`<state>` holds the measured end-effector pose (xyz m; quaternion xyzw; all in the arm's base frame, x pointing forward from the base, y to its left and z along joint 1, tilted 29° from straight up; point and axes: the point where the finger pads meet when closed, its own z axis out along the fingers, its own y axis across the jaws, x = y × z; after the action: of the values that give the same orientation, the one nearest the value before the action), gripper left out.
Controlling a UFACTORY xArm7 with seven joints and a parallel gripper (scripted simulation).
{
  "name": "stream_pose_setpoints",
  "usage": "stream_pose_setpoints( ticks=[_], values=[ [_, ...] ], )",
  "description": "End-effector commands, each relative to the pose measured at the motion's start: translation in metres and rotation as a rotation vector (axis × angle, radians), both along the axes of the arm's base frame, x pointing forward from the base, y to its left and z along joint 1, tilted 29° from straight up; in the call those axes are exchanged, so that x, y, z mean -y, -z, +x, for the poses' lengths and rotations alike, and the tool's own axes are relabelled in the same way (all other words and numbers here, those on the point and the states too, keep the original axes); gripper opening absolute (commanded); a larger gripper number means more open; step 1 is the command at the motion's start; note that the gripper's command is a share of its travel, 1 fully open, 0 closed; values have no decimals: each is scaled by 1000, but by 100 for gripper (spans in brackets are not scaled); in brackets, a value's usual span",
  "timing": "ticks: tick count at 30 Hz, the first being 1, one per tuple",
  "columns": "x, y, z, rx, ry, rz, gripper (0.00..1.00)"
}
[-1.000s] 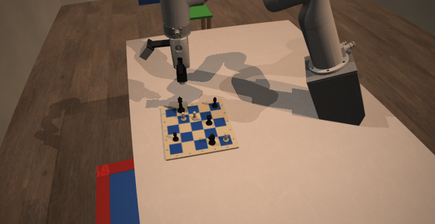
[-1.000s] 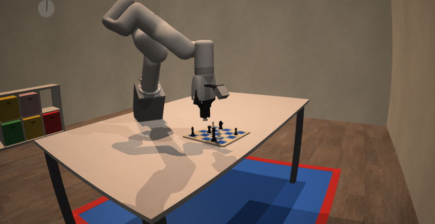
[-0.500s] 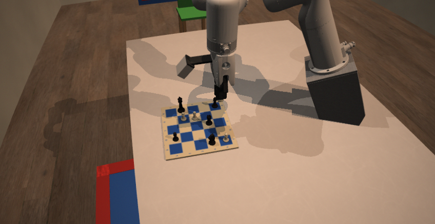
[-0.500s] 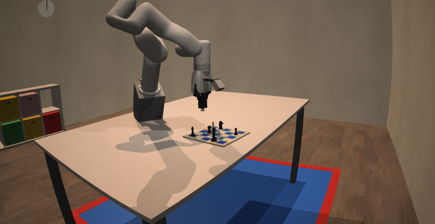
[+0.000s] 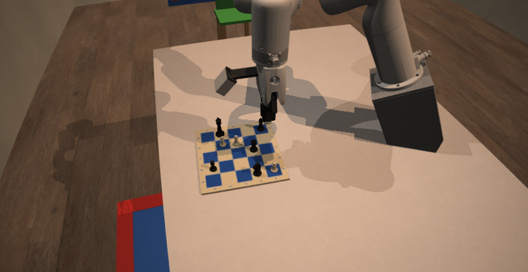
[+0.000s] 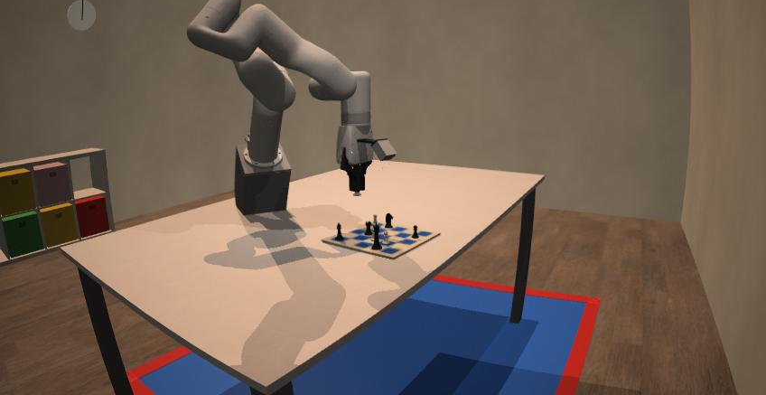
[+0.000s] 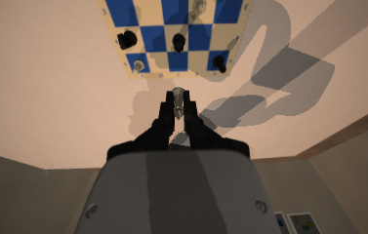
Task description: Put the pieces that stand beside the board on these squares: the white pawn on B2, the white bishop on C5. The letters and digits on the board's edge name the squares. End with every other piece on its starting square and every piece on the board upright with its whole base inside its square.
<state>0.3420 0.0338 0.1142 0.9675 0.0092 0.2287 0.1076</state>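
A small white piece [image 7: 178,103] is pinched between the fingers of the claw [image 7: 178,111], held clear above the worktop [image 6: 456,186]; pawn or bishop cannot be told; the board [image 5: 203,187] lies just ahead, below.

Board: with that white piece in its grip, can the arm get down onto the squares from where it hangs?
Probably yes. The pincer holds a white piece above the table just off the board edge, beside a black bishop. Nothing stands between it and the squares, though the pieces stand close together.
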Motion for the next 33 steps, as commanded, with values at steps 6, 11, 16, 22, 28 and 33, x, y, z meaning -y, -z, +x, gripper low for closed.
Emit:
stream_pose_setpoints(
  ticks=[6, 11, 16, 22, 28, 33],
  values=[
    [6, 30, 16, 1, -1, 0, 0],
    [9, 44, 24, 1, -1, 0, 0],
    [13, 63, 33, 1, -1, 0, 0],
    [16, 75, 40, 1, -1, 0, 0],
    [17, 80, 43, 1, -1, 0, 0],
    [17, 82, 43, 1, -1, 0, 0]
  ],
)
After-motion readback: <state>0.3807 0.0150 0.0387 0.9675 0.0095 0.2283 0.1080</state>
